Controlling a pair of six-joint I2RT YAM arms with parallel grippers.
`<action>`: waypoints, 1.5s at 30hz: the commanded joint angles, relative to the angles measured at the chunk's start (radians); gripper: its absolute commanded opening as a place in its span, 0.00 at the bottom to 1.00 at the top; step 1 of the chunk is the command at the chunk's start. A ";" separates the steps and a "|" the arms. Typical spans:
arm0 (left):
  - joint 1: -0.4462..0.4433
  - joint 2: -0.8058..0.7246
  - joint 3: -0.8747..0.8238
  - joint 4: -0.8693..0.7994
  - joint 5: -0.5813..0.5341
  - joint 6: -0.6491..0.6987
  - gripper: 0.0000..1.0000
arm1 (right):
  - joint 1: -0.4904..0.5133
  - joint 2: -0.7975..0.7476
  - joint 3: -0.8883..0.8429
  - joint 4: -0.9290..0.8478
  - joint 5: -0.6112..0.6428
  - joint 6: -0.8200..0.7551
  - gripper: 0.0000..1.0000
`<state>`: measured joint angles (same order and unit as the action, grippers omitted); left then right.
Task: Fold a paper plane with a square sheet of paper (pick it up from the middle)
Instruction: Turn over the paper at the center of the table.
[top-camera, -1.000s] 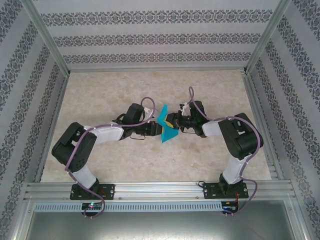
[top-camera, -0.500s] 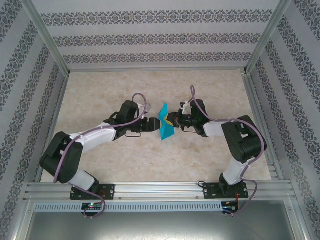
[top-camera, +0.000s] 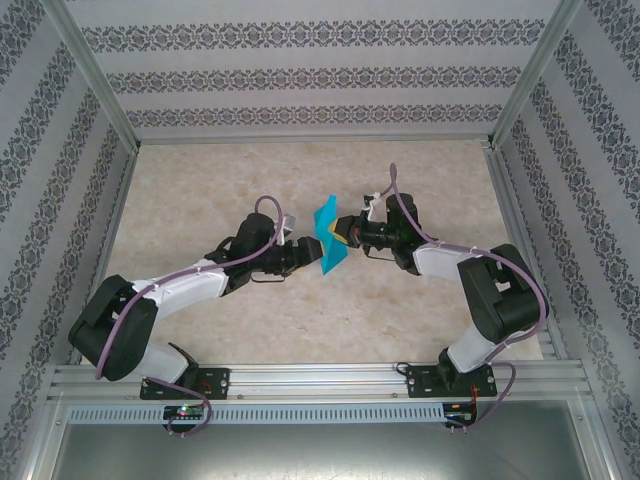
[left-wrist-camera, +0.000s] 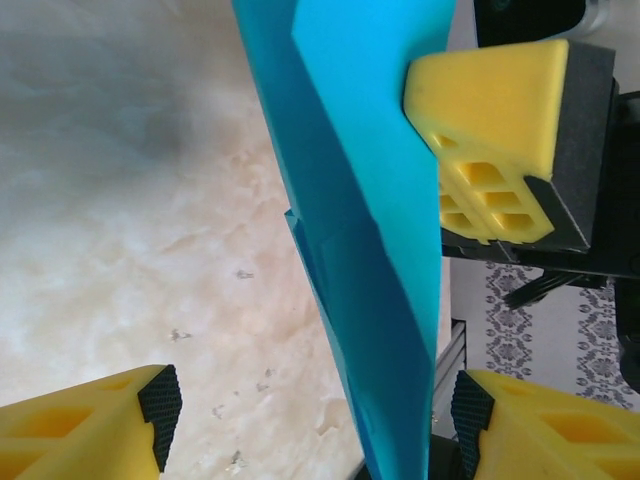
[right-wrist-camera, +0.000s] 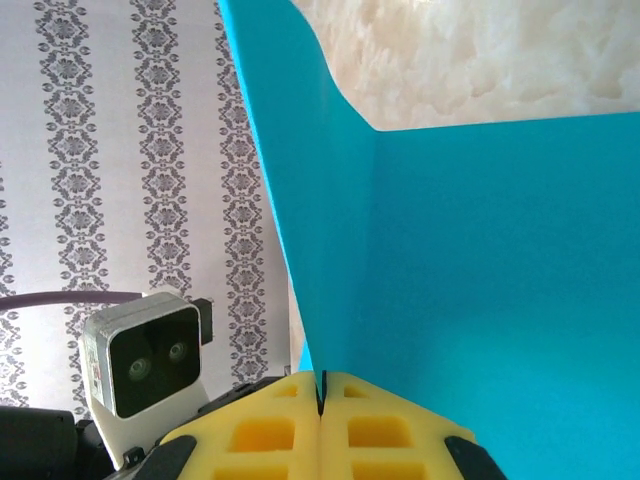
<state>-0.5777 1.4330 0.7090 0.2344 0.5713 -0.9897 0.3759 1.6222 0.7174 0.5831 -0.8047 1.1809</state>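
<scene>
The teal-blue sheet of paper is folded along creases and hangs on edge above the middle of the table. My right gripper is shut on its right side; in the right wrist view the yellow pads meet on the paper at a crease. My left gripper is open on the paper's left. In the left wrist view its two fingertips stand wide apart, with the paper's lower edge between them, near the right fingertip, without contact I can see. The right gripper's finger presses the paper's far face.
The marble-patterned tabletop lies below the paper. Patterned walls and aluminium frame posts close in the sides and back. A metal rail runs along the near edge by the arm bases. The left wrist camera faces the right gripper.
The left gripper has opened and let go of the paper. Both arms have risen, and the paper is a little higher above the table.
</scene>
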 joint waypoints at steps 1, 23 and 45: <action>-0.011 -0.021 0.010 0.093 -0.005 -0.056 0.74 | 0.014 -0.028 0.017 0.006 0.013 0.009 0.00; -0.022 0.072 0.066 0.218 0.108 -0.093 0.45 | 0.028 -0.030 0.014 0.067 0.020 0.062 0.00; -0.021 0.037 0.085 0.124 0.071 -0.041 0.41 | 0.009 -0.085 -0.050 0.050 0.008 0.039 0.03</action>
<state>-0.5892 1.4971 0.7620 0.3729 0.6506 -1.0622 0.3882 1.5665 0.6891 0.6209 -0.7902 1.2324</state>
